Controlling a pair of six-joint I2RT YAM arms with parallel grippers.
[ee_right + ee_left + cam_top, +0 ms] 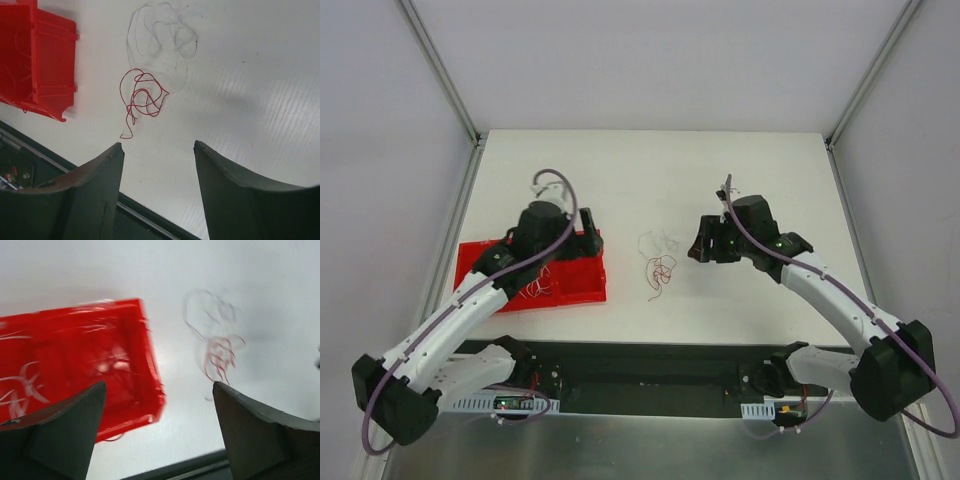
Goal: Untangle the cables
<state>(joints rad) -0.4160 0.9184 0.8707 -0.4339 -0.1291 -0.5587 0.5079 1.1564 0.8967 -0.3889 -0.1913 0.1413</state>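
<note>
Top view: we find the cables (658,262) lying loose just right of the red tray (582,285). The left gripper (584,232) hangs over the tray's far right corner, and the right gripper (701,246) sits beyond the cables.
Left wrist: jaws wide apart, empty. The cables (216,347) are blurred, beside the tray (150,365).
Right wrist: jaws spread, gripping nothing. The cables (145,95) lie apart from the tray (50,75).

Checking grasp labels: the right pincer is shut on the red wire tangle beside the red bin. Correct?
No. The right pincer is open, clear of the red wire tangle beside the red bin; the right wrist view shows it.
</note>
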